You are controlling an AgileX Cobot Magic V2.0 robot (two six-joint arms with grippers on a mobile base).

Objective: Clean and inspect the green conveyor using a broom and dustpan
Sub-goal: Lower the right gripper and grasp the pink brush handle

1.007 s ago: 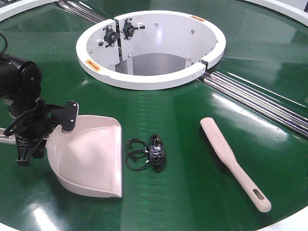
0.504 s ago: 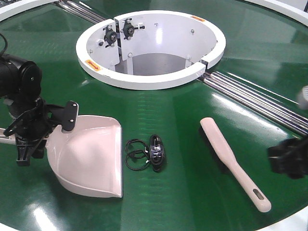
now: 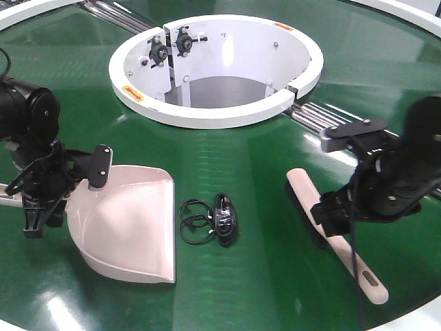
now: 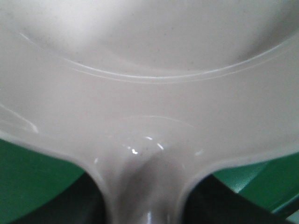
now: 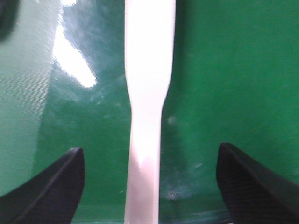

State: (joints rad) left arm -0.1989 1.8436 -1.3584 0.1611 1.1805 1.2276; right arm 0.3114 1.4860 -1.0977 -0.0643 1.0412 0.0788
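1. Plainly showed, near the front edge of the green conveyor (image 3: 262, 158) and below its white hub ring (image 3: 213, 117): dustpan (image 3: 131, 221) toward the left edge, broom (image 3: 301, 186) toward the right, black coiled cord (image 3: 210, 221) between them, touching neither.
2. Gripped the dustpan at its handle neck with the left gripper (image 3: 43, 200), fingers (image 4: 70, 207) pressed against both sides; set the mouth flat on the belt, facing the cord, apparently to receive it.
3. Hovered over the broom's narrow handle with the right gripper (image 5: 150, 154), jaws spread wide, one on either side, clasping nothing; seemingly lined up for a grasp before sweeping.
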